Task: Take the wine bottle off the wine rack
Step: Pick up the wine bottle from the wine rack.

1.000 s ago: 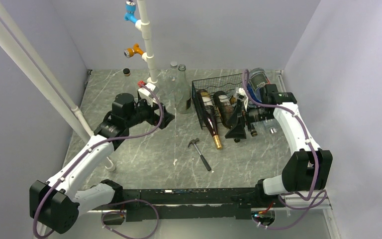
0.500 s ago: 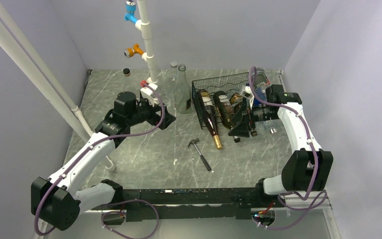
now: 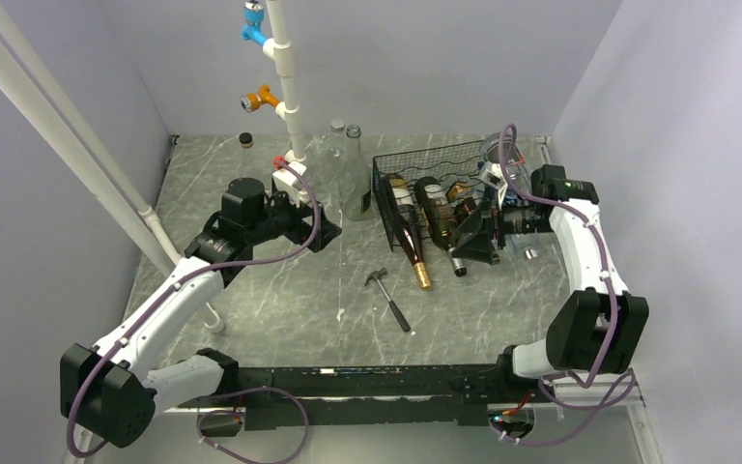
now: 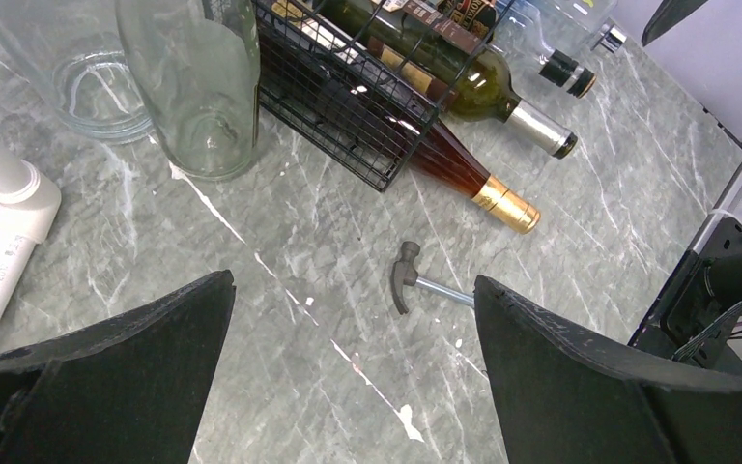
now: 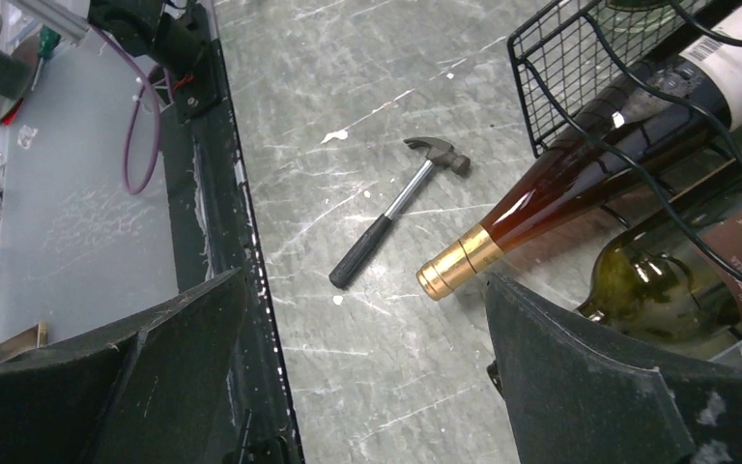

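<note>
Overhead, I'm holding the right gripper [image 3: 473, 242] wide open beside the wine rack [image 3: 425, 157], where the green wine bottle [image 3: 440, 213] is lying. Left wrist: the left gripper [image 4: 353, 280] is gaping, idle. Right wrist: I'm planning to straddle the bottle's neck squarely.
</note>
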`<state>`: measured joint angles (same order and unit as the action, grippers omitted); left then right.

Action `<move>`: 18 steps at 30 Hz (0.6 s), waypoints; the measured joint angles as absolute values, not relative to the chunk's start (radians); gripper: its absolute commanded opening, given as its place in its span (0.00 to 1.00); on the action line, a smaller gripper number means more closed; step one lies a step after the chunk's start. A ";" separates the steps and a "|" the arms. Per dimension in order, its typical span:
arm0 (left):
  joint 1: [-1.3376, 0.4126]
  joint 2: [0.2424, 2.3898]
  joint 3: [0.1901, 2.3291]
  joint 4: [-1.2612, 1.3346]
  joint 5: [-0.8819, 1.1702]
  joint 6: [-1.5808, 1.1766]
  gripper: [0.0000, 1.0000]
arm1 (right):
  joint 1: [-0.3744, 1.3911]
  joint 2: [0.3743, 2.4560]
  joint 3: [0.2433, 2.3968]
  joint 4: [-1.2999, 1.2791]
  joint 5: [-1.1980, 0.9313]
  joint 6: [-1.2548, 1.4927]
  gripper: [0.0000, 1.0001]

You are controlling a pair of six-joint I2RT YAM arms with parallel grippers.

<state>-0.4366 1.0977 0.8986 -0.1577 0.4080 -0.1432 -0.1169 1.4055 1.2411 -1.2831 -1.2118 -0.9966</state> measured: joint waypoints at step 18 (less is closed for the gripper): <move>-0.437 1.081 0.902 -0.171 0.408 -0.142 0.99 | -0.231 1.372 1.303 -1.273 -1.238 -0.932 0.96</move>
